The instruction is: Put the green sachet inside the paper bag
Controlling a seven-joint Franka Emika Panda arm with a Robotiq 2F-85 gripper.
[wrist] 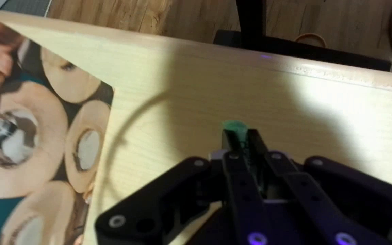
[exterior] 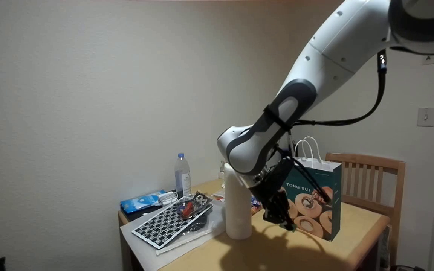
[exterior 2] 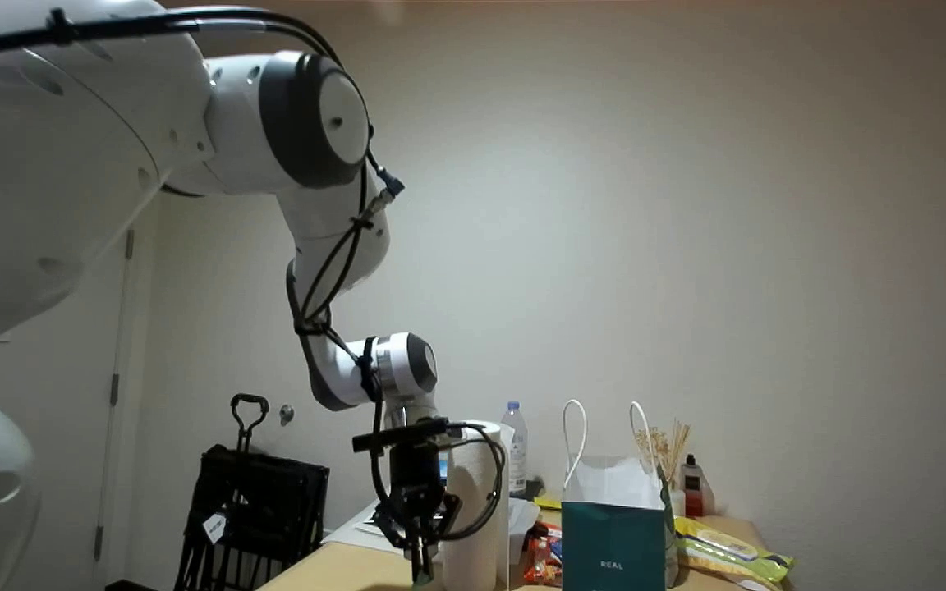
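Observation:
My gripper point(exterior: 288, 224) is shut on the green sachet point(wrist: 235, 125). A rounded green end pokes out past the fingertips in the wrist view, and the rest is mostly hidden between the fingers. A bit of green also shows under the gripper point(exterior 2: 421, 562) in an exterior view. The gripper points down and holds the sachet above the table, low beside the paper bag. The teal paper bag point(exterior: 317, 205) stands upright with white loop handles, its printed front at the left of the wrist view point(wrist: 46, 143). It also shows in an exterior view point(exterior 2: 613, 542). Its inside is hidden.
A white paper towel roll point(exterior: 238, 210) stands close beside the gripper. A checkered board point(exterior: 171, 222), packets and a water bottle point(exterior: 182, 175) lie or stand further left. A wooden chair point(exterior: 371, 169) is behind the bag. The table edge point(wrist: 196, 44) crosses the wrist view.

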